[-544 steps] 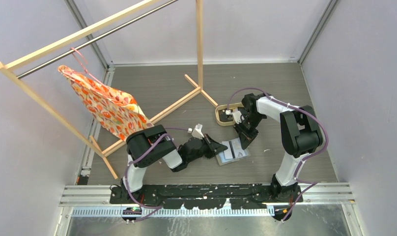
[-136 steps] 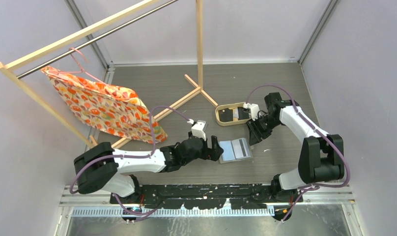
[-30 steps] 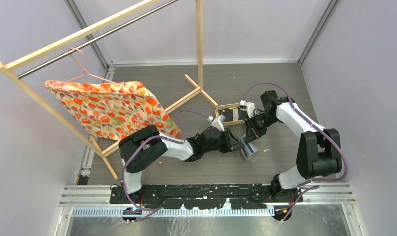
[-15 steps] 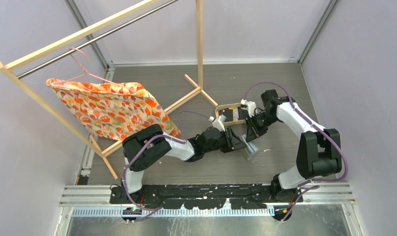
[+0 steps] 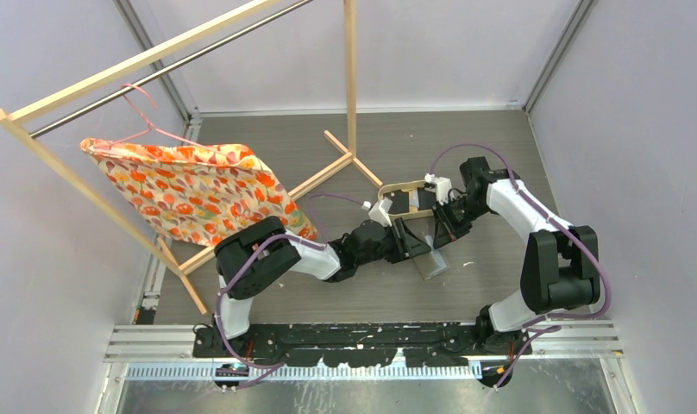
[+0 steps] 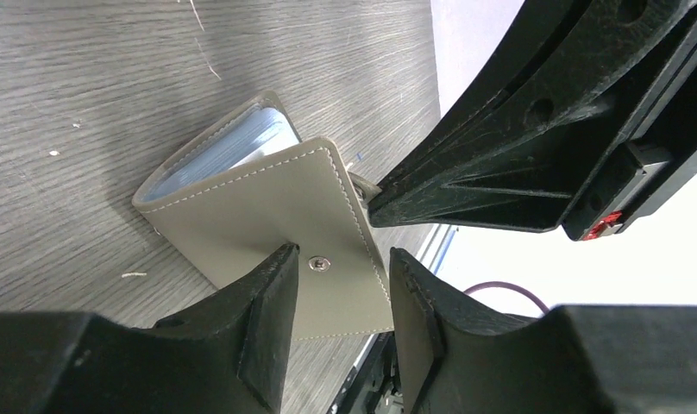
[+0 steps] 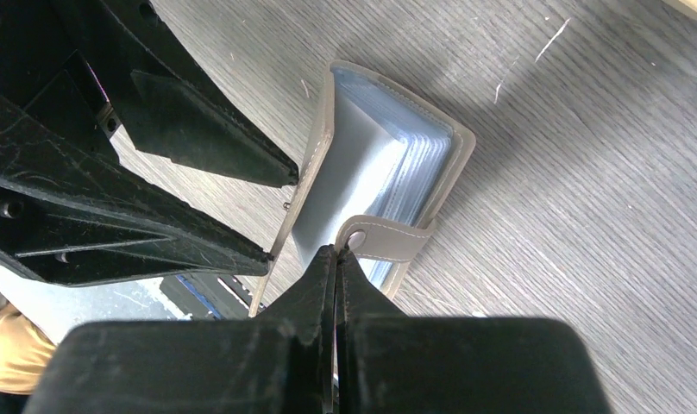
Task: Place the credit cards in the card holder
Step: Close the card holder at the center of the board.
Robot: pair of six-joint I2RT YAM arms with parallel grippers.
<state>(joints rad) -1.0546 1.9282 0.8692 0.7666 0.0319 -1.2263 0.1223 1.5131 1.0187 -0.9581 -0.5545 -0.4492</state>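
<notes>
Grey wood-grain tabletop carries the card holder (image 5: 431, 261) near centre, just in front of the oval wooden tray (image 5: 403, 185) and between both arms. We find it nearly folded, spine turned away from both wrist cameras and mouth toward them. The left gripper (image 6: 341, 255) meets its outer cover from the left, jaws apart astride the snap stud (image 6: 320, 263) and clamping nothing. The right gripper (image 7: 335, 259) has its jaws pressed together, tip at the loose strap (image 7: 388, 238) across the mouth. We cannot tell whether it pinches the strap. We judge the right arm better placed to draw the strap aside.
</notes>
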